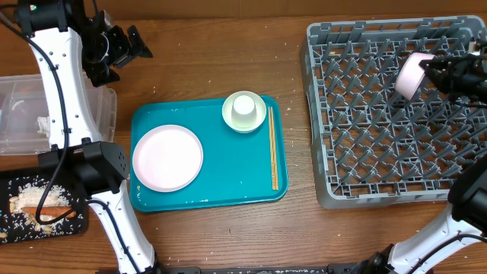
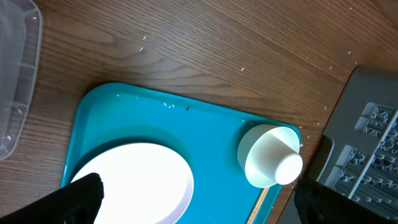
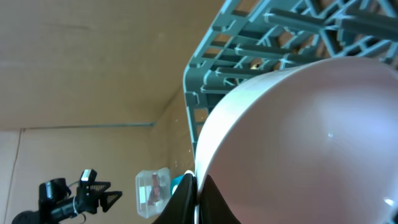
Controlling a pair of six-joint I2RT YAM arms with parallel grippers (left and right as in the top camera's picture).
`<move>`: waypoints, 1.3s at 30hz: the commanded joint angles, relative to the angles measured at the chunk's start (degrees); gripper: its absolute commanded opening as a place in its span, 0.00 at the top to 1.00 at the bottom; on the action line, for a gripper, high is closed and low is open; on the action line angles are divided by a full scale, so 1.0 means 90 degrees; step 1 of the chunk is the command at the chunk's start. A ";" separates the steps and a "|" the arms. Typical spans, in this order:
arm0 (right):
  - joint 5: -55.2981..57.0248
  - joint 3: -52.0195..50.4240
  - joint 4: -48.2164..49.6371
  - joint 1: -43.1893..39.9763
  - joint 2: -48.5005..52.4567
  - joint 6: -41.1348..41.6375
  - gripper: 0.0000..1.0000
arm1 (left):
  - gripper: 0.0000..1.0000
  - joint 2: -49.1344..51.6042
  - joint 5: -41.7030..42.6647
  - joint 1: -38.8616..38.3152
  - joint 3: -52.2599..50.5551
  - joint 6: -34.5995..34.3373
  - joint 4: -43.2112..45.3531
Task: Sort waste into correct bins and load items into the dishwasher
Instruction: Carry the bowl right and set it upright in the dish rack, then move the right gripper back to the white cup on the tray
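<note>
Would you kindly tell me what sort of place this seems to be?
Likely a mock dish-clearing station on a wooden table: a grey dish rack, a teal tray carrying a white plate and chopsticks, and a black tray of food scraps.

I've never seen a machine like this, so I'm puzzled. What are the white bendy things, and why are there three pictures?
They are two robot arms with pinching grippers instead of hands. One picture looks down from above the table. The other two come from little cameras on each wrist. On the table lie a teal tray with a big plate, a cup and chopsticks, a clear tub, a black tray holding a carrot, and a grey dish rack. The right gripper is pinching a white dish over the rack. The left gripper is open and holds nothing.
</note>
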 commanded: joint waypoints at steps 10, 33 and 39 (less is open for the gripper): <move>0.3400 0.1702 -0.1872 -0.0313 -0.0461 0.0379 0.65 | 0.00 0.0032 0.0090 -0.0032 -0.0010 0.0097 0.0000; 0.4668 0.2667 -0.3130 0.2868 -0.1528 0.1054 0.41 | 0.00 0.0032 0.0090 -0.0036 -0.0010 0.0097 0.0000; 0.6421 0.2416 -0.2606 0.5350 -0.1316 0.1134 0.00 | 0.00 0.0032 0.0090 -0.0036 -0.0010 0.0097 0.0000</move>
